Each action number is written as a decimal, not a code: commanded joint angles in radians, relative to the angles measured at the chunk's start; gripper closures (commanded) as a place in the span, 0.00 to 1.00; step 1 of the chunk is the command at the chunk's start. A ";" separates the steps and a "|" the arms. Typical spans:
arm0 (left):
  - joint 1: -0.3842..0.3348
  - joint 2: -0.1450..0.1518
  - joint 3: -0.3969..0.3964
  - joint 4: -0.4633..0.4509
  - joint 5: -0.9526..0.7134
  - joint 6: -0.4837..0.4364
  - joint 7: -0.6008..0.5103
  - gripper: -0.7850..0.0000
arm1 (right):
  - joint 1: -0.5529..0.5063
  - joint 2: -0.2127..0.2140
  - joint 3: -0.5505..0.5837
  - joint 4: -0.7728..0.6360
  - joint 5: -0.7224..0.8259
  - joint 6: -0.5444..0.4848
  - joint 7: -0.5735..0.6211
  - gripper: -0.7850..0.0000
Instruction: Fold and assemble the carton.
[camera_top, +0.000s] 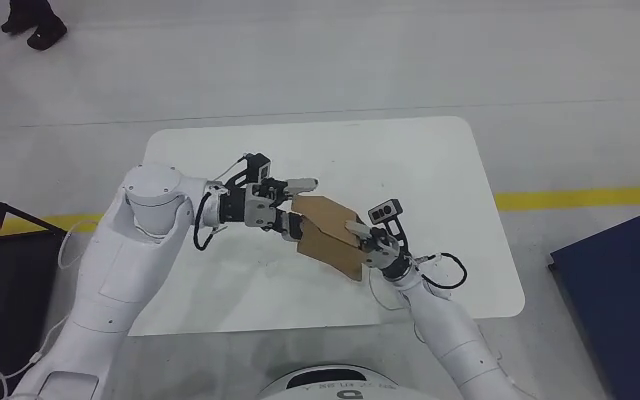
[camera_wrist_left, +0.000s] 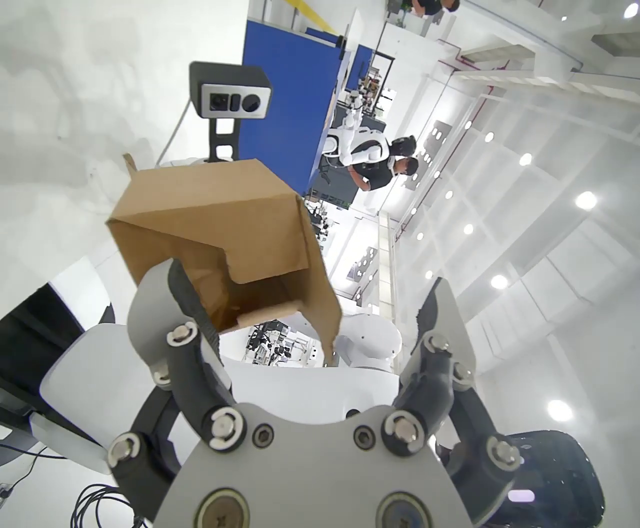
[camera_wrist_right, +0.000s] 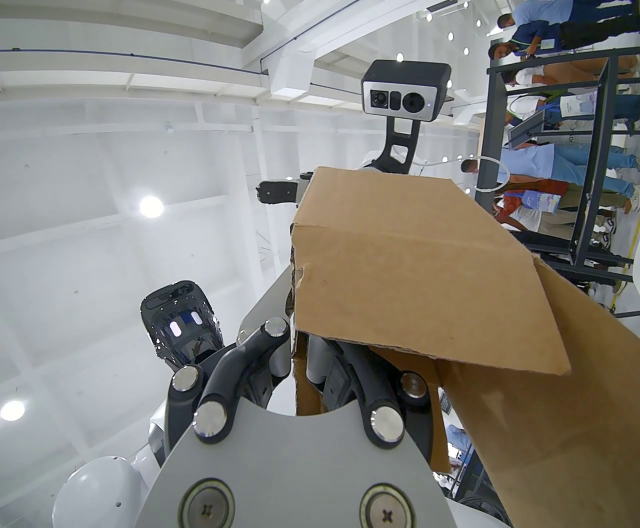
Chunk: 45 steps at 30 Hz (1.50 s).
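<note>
A brown cardboard carton, partly opened into a tube, is held in the air above the white table. My right gripper comes from the near right and is shut on the carton's near edge; a flap hides its fingertips. My left gripper stands open at the carton's far-left open end. One of its fingers lies against a flap at that opening, the other finger is clear of the cardboard.
The table's front edge runs just below both arms. A dark blue panel stands on the floor at the right, a black frame at the left. A yellow floor line passes under the table.
</note>
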 joint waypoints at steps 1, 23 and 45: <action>-0.001 0.004 0.005 -0.004 0.021 0.008 -0.005 0.49 | 0.001 0.001 -0.001 0.000 0.000 -0.001 0.000 1.00; 0.008 0.054 -0.026 -0.051 0.040 0.025 -0.016 0.84 | 0.016 0.004 -0.011 0.019 0.020 -0.006 -0.003 1.00; 0.035 0.083 -0.057 -0.096 0.017 0.011 0.040 0.00 | 0.033 0.006 -0.029 0.034 0.013 -0.011 -0.020 1.00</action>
